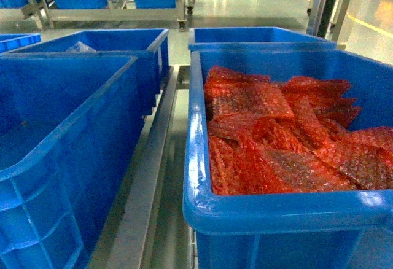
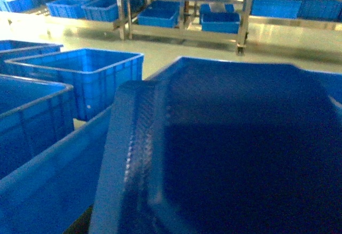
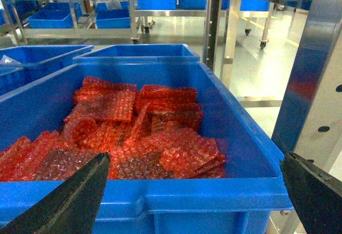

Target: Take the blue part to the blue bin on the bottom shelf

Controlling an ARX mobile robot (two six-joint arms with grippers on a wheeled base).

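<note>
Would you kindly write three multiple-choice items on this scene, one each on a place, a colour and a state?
1. Where do the bubble-wrap pouches lie?
A. in the near right crate
B. on the floor
C. in the near left crate

2. What colour are the pouches?
A. green
B. red-orange
C. white

3. How is the right gripper?
A. shut on a pouch
B. open
C. out of view

Answers: 1 A, the head view shows them piled inside that crate; 2 B, they are red-orange in both views; 3 B, its fingers stand wide apart, holding nothing.
</note>
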